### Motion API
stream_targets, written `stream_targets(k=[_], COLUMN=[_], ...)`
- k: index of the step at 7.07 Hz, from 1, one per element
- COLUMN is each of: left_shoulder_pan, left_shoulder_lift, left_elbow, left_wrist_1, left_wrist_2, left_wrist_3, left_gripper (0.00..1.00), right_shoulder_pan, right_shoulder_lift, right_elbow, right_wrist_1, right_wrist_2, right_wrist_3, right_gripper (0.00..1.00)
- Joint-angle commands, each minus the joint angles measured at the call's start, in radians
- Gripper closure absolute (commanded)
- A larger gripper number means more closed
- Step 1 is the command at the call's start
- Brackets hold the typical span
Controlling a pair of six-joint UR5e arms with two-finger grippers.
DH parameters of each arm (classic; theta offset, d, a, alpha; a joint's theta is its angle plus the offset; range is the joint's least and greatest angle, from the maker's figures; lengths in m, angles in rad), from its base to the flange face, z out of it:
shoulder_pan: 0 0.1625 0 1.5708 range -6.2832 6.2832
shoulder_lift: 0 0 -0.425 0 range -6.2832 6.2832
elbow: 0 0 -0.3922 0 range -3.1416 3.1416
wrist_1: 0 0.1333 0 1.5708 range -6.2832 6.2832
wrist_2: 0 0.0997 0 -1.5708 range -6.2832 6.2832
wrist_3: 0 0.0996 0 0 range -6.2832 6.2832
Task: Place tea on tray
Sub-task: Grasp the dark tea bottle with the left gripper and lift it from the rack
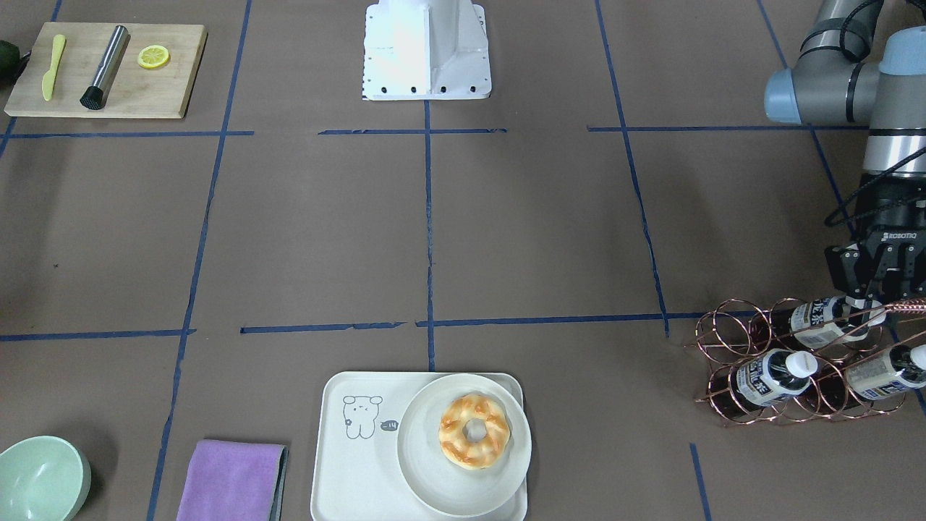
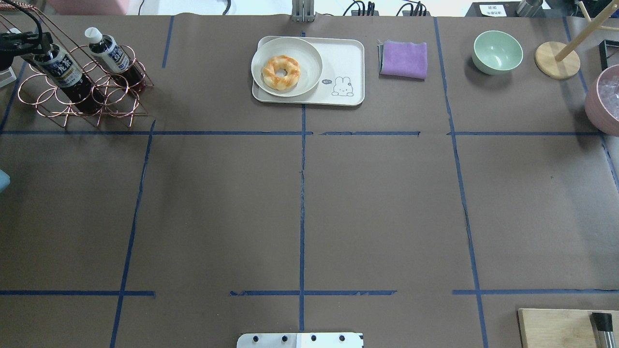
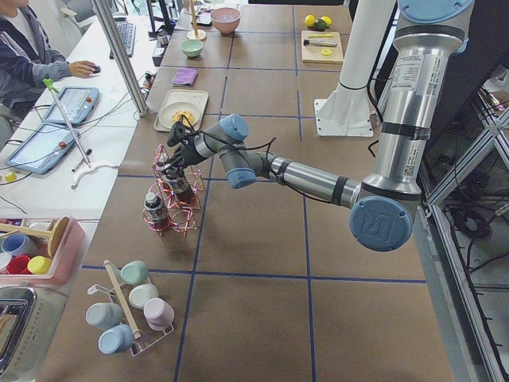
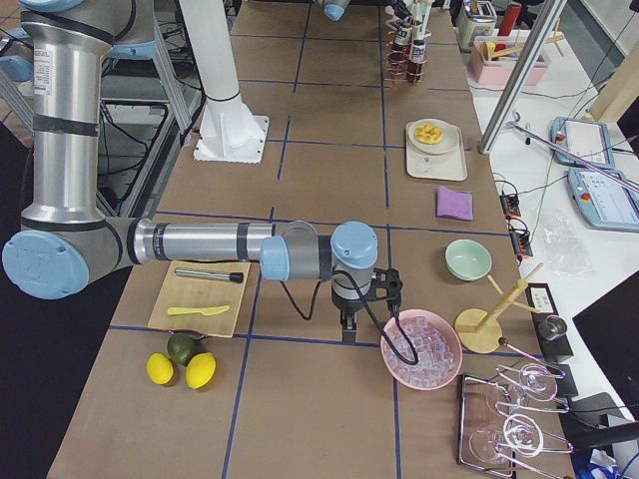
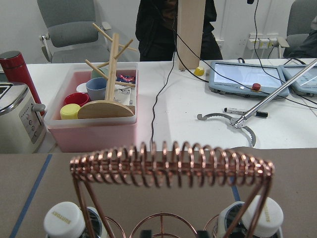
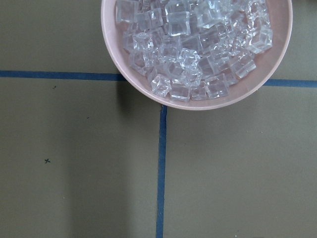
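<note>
Well apart from the tray (image 1: pixel 340 463), out toward the robot's left end of the surface, we see a copper wire rack (image 2: pixel 109 92) with three small bottles of dark tea standing in its rings. One bottle (image 1: pixel 821 323) rests in the upper row, and the other two (image 1: pixel 767 376) (image 1: pixel 879 373) stand side by side below it. All three have white caps and pale labels.

The left hand (image 1: pixel 872 293) reaches at a slant over the rack, its fingers down at the neck and cap of the upper bottle. We cannot tell whether they are clamped on it or only standing around it. In the left wrist view we see the rack's coiled handle and two white caps beneath it.

On the tray itself a round cream plate (image 1: pixel 427 477) carries a glazed doughnut (image 1: pixel 474 430). The plate covers the part of the tray nearer the rack and leaves the cartoon drawing bare. No bottle is on the tray.

Just beside the tray, on the side away from the rack, lies a folded purple cloth (image 1: pixel 230 481), and past it stands a pale green bowl (image 1: pixel 40 481).

Further from the tray in that direction, the right hand (image 4: pixel 349 319) points down beside a pink bowl (image 2: pixel 594 104) of ice cubes. This hand is open. The side view shows its fingers apart, and its own camera shows only the bowl and the taped surface.
</note>
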Motion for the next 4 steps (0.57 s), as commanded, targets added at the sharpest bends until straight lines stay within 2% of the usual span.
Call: stream_targets(k=[1, 4], left_shoulder_pan=[-0.035, -0.090], left_shoulder_lift=[0.003, 0.008], left_elbow=[-0.004, -0.017], left_wrist_1=[0.000, 0.006], left_wrist_2=[-0.058, -0.157], left_wrist_3=[0.003, 0.005], left_gripper=[0.97, 0.97], right_shoulder_pan=[0.000, 0.000], right_shoulder_lift=[-0.002, -0.002], right_elbow=[0.000, 0.000], right_wrist_1=[0.000, 0.000], right_wrist_2=[0.000, 0.000], right_wrist_3=[0.000, 0.000], right_gripper=[0.00, 0.00])
